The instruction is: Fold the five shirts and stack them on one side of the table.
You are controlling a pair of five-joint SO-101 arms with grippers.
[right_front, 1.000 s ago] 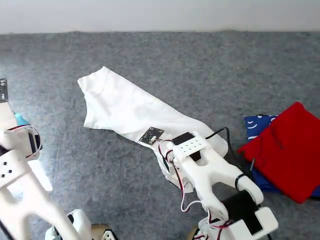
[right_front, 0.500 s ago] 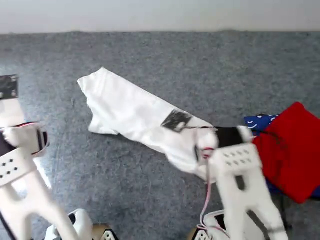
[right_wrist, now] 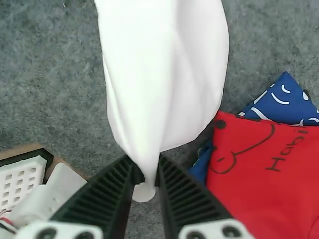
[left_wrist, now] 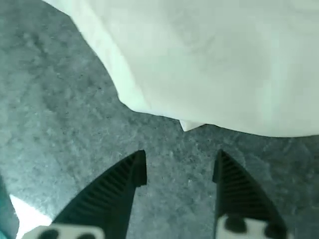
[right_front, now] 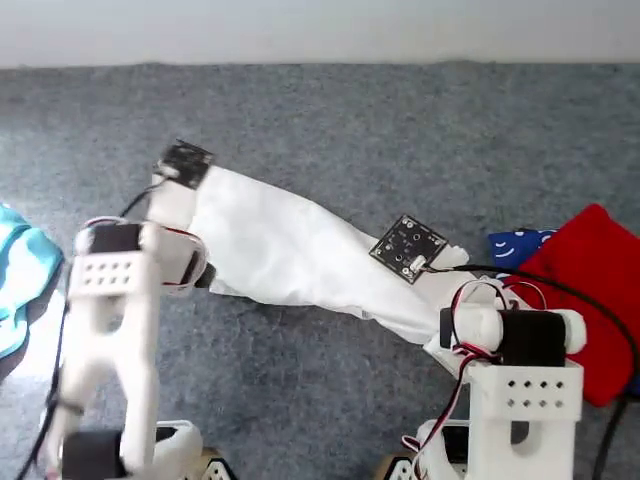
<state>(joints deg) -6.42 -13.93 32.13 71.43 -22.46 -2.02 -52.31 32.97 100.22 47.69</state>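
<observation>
High view: white shirt [right_front: 290,245] lies stretched diagonally across the tabletop [right_front: 400,130]. One end is clenched in the right hand [right_wrist: 146,172], beside the red shirt [right_wrist: 264,164] lying on the blue shirt [right_wrist: 279,99]. The left hand [left_wrist: 179,164] is released, just off the opposite edge.

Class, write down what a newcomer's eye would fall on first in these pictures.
A long white shirt lies slantwise across the middle of the grey table, its near end pinched in the right end effector. At the table's right edge, a bright red shirt lies on a blue shirt.
</observation>
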